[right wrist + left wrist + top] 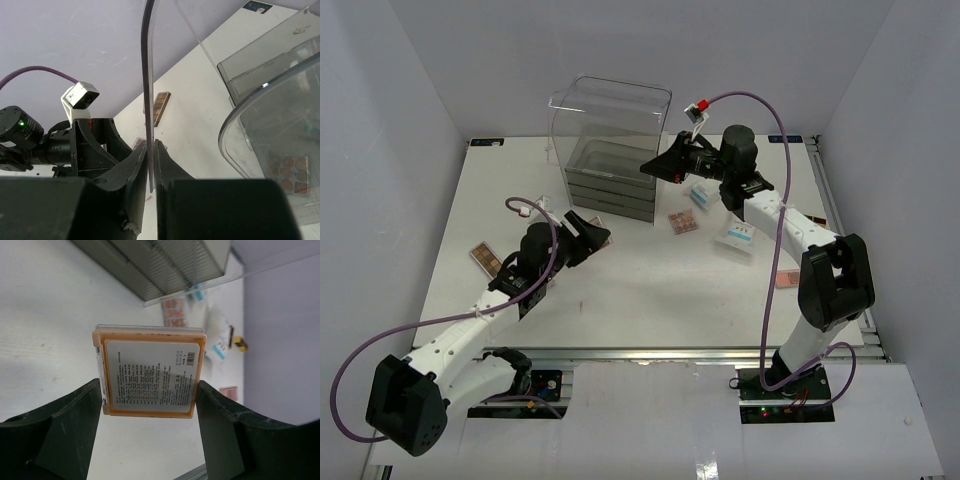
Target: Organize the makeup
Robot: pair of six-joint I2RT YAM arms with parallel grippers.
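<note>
The left arm point(460, 340) and right arm point(798, 228) have white links, black joint housings and black wedge-shaped fingers point(65, 430). A purple cable point(745, 94) trails each arm.

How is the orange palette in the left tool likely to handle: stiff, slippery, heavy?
The orange palette looks like a rigid flat case, so it probably will not flex. Only its smooth side edges are pinched by the left tool, so it might slip or pivot. It is thin with a printed label on its back, so it is probably light.
</note>
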